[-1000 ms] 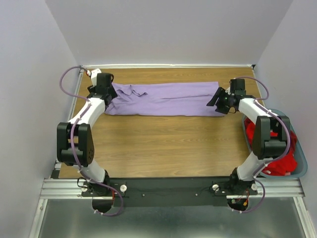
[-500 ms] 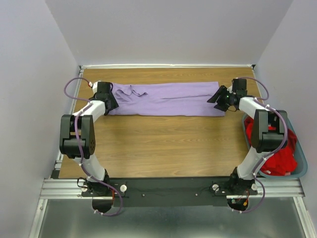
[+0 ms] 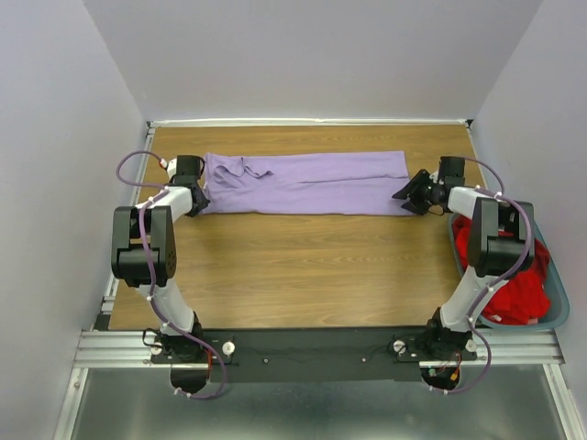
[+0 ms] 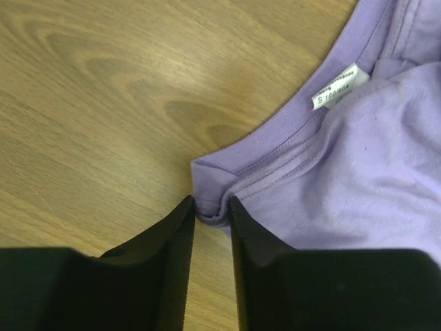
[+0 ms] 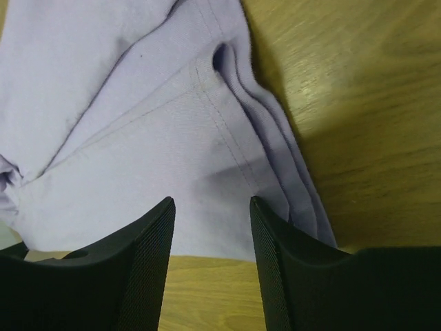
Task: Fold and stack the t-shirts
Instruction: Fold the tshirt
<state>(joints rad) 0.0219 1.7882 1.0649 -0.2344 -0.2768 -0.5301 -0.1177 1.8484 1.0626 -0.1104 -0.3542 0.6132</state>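
While the lavender t-shirt [image 3: 307, 181] lies spread along the far side of the table [image 3: 303, 266], the left gripper [image 4: 210, 209] pinches its collar corner between nearly closed fingers, the right gripper [image 5: 210, 207] stands open astride its hem, and the red t-shirt [image 3: 518, 295] sits in the basket [image 3: 559, 316]

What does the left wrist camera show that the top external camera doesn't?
Only the left wrist view: the white size label inside the collar, and the left gripper pinching a small fold at the collar's edge. Only the top external view: the right gripper at the shirt's other end, and the red t-shirt in the basket on the right. Both: the lavender t-shirt lying on the wooden table.
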